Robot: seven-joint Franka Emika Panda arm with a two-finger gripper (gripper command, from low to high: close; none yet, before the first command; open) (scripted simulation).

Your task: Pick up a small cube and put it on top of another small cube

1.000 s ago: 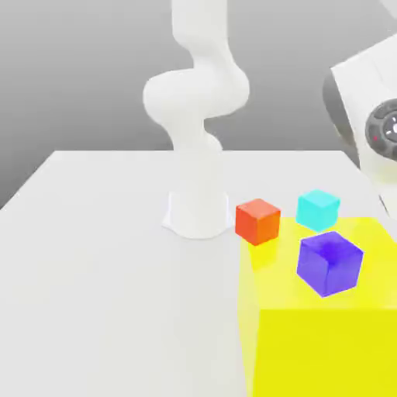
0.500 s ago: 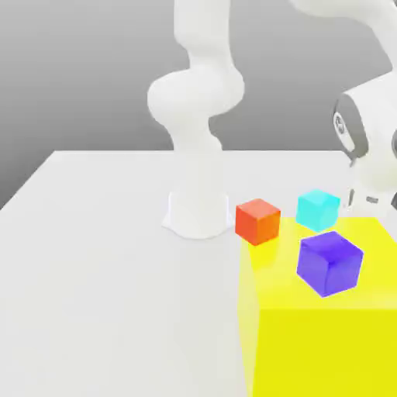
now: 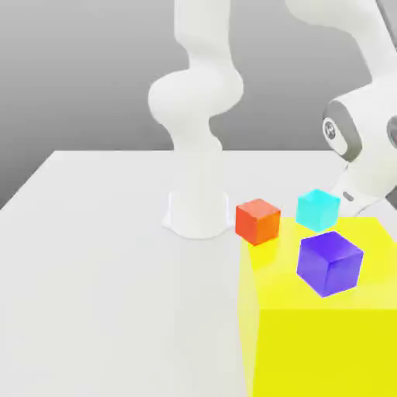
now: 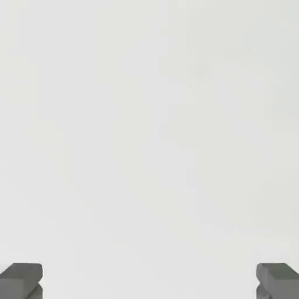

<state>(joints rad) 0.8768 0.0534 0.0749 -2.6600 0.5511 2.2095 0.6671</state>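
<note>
My gripper (image 4: 149, 280) hangs spread wide, holding nothing, over bare white table (image 3: 101, 271); the red cube (image 3: 257, 220) sits on the yellow block, near the cyan cube (image 3: 318, 208)

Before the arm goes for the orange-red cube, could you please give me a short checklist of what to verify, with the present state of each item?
1. Gripper open with nothing between the fingers: ok.
2. Orange-red cube free on the yellow block, nothing on it: ok.
3. Cyan cube top bare for stacking: ok.
4. Purple cube apart from both small cubes: ok.
5. Gripper lined up over the orange-red cube: not ok.
</note>
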